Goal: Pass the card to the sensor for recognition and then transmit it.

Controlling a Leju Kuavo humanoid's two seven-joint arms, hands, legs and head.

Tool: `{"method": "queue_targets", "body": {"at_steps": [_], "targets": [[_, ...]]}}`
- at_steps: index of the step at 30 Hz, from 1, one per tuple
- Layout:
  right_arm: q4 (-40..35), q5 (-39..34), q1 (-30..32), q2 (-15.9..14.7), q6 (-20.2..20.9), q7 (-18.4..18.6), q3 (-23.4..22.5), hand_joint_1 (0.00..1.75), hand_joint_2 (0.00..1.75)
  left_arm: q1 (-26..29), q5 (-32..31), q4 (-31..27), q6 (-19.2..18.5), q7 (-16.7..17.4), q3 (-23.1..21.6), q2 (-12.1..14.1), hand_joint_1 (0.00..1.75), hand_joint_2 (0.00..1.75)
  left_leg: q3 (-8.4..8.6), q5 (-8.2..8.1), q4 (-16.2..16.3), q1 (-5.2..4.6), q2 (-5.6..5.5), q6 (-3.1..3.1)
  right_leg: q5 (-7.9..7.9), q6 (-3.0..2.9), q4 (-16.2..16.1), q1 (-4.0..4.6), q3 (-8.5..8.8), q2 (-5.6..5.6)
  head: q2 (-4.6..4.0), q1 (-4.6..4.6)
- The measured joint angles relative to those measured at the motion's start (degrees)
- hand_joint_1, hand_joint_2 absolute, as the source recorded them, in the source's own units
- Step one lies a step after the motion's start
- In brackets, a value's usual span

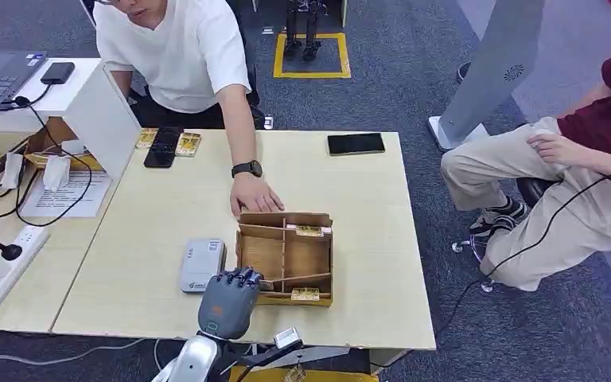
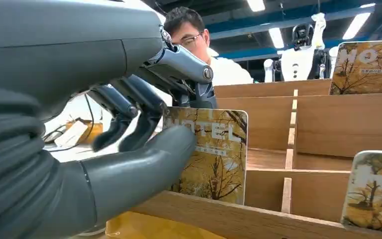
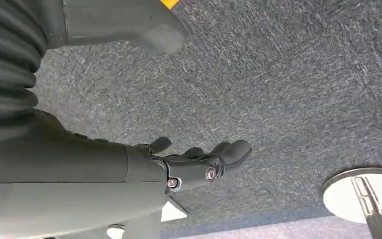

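Head view: left hand [image 1: 228, 300] at the wooden divider box [image 1: 286, 256] near the tabletop's front edge, grey sensor [image 1: 202, 263] just beside the box's left side. Left wrist view: thumb and fingers [image 2: 129, 107] pinch a hotel card [image 2: 214, 154] standing upright in a box compartment. Right hand [image 3: 199, 162] hangs over carpet, fingers open, holding nothing. A person's hand [image 1: 253, 193] rests on the tabletop at the box's back edge.
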Motion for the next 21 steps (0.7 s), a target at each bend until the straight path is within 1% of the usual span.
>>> {"method": "queue_targets", "body": {"at_steps": [5, 10, 12, 15, 18, 21], "targets": [[0.00, -0.11, 0.01, 0.00, 0.00, 0.00, 0.07, 0.00, 1.75, -0.13, 0.13, 0.33, 0.20, -0.17, 0.00, -0.02, 1.75, 1.75, 0.04, 0.00, 0.00, 0.00, 0.00, 0.00, 0.00, 0.00, 0.00, 0.00, 0.05, -0.01, 0.00, 0.00], [0.00, -0.46, 0.04, 0.00, 0.00, 0.11, 0.61, 0.00, 1.75, 0.31, 0.44, 0.31, 1.86, -1.27, 0.00, -0.02, 1.75, 1.75, 0.06, 0.00, 0.00, 0.00, 0.00, 0.00, 0.00, 0.00, 0.00, 0.00, 0.07, 0.00, 0.00, 0.00], [0.00, -0.55, 0.06, 0.00, 0.00, 0.15, 0.81, 0.00, 1.75, 0.66, 1.40, 0.31, 2.80, -1.77, 0.00, -0.07, 1.75, 1.75, 0.06, 0.00, 0.00, 0.00, 0.00, 0.00, 0.00, 0.00, 0.00, 0.00, 0.07, -0.01, 0.00, 0.00], [-0.02, -0.55, 0.07, 0.00, 0.00, 0.15, 0.83, 0.00, 1.75, 1.33, 4.48, -0.37, 4.37, -3.24, 0.00, -0.09, 1.75, 1.75, 0.05, 0.00, 0.00, 0.00, 0.00, 0.00, 0.00, 0.00, 0.00, 0.00, 0.06, -0.01, 0.00, 0.00], [-0.07, -0.44, 0.07, 0.00, 0.00, 0.17, 0.83, 0.00, 1.75, 1.99, 7.82, -1.59, 5.09, -5.01, 0.17, -0.15, 1.75, 1.75, 0.02, 0.00, 0.00, 0.00, 0.00, 0.00, 0.00, 0.00, 0.00, 0.00, 0.03, -0.01, 0.00, 0.00], [-0.11, -0.37, 0.08, 0.00, 0.00, 0.17, 0.83, 0.00, 1.75, 2.69, 8.57, -2.62, 5.14, -5.55, 0.50, -0.20, 1.75, 1.75, 0.00, 0.00, 0.00, 0.00, 0.00, 0.00, 0.00, 0.00, 0.00, 0.00, 0.01, -0.01, 0.00, 0.00]]}}
